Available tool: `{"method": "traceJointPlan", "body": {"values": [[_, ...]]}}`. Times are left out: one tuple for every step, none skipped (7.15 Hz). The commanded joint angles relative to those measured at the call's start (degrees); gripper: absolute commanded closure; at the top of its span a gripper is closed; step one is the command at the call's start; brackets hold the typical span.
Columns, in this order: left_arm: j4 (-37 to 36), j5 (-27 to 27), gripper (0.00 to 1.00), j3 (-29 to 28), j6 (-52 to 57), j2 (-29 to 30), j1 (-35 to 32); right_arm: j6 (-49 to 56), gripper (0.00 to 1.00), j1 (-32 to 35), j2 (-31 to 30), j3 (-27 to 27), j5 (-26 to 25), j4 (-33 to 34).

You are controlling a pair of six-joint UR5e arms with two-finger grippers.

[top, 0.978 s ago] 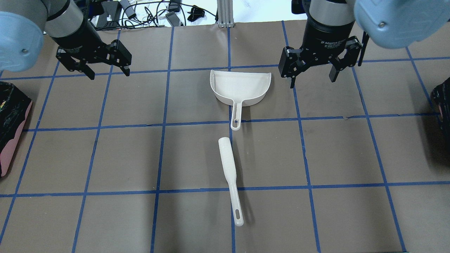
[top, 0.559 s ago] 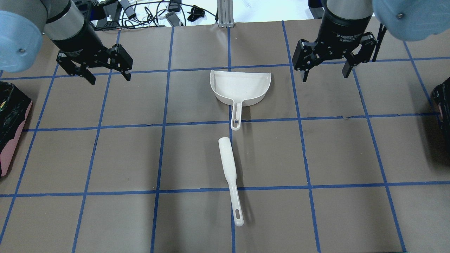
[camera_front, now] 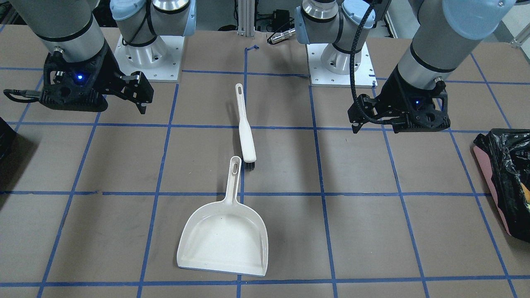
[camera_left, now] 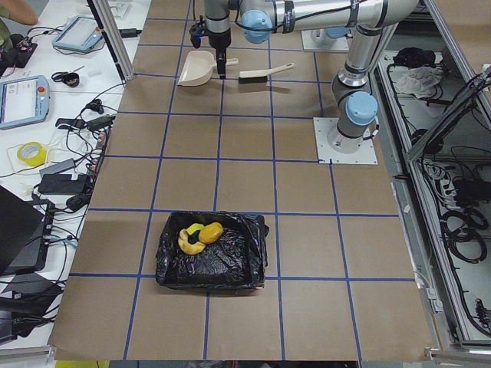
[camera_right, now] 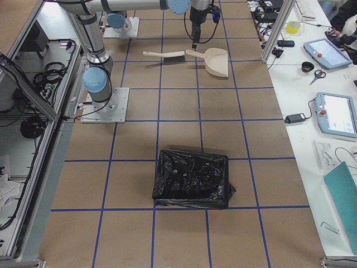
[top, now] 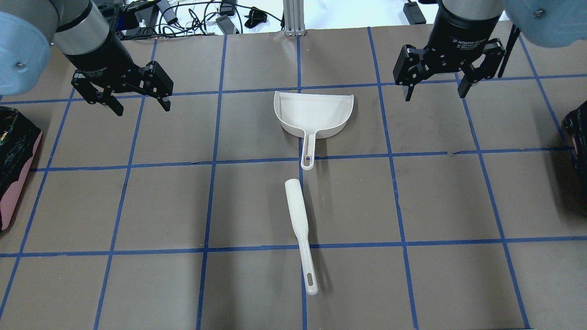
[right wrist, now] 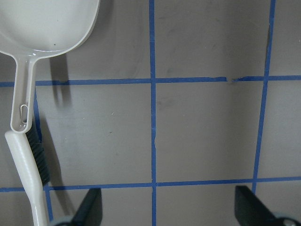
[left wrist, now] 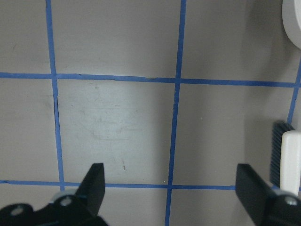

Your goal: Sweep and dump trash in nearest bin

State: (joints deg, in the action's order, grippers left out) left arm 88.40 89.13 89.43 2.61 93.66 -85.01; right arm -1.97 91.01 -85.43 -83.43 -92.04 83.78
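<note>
From overhead, the left claw (top: 141,105) hangs above the table (top: 160,206) toward its far left corner, released, fingers spread wide. The right claw (top: 434,94) hangs toward the far right corner, likewise released. Between them the dustpan (top: 314,112) lies flat, mouth toward the far edge, handle pointing at the robot. The brush (top: 298,220) lies just behind it mid-table, with a small gap between the two. The bin (top: 16,151) sits at the table's left edge, well apart from the left claw. The other bin (top: 578,133) shows at the right edge.

From the front, both claws hover clear of the table, and the bin's pink side shows under the black bag.

From the left end, the trash (camera_left: 201,236) lies inside the bin as an orange and yellow heap on the black liner, far along the table from both claws.

From the right end, the other bin is a crumpled black bag near that end of the table.

The left wrist view shows spread fingers over bare taped squares, with the brush's bristle end at the right border and the dustpan's corner above it.

The right wrist view shows spread fingers too, with the dustpan handle and brush at the left.
</note>
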Motion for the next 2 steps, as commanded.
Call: {"method": "traceJointPlan", "body": {"values": [[0.02,1.57,0.0,0.04,-0.06,-0.85,-1.12,-0.13,0.0,0.04,0.09,-0.06,0.01,0.07],[0.11,1.49,0.0,0.13,-0.15,-1.37,-1.99,-0.05,0.0,0.04,0.09,0.02,0.01,0.51]]}}
